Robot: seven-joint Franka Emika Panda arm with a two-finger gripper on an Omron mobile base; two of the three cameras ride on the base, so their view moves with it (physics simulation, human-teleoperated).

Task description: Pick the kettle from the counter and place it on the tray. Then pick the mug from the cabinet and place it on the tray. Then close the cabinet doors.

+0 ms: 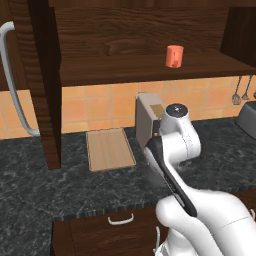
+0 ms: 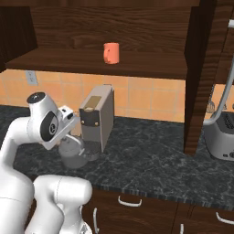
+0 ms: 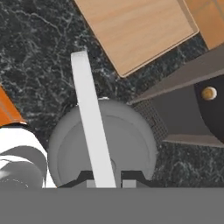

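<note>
On the dark counter (image 1: 40,185) by the tray (image 1: 110,148), we see our gripper (image 3: 105,177) pinched tight on the kettle (image 3: 127,144) handle (image 3: 89,118).

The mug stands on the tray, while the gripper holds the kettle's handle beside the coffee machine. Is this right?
Not quite. The mug stands on the cabinet shelf, as the left base view shows; the tray is bare. The rest holds: the gripper grips the kettle handle beside the coffee machine.
</note>
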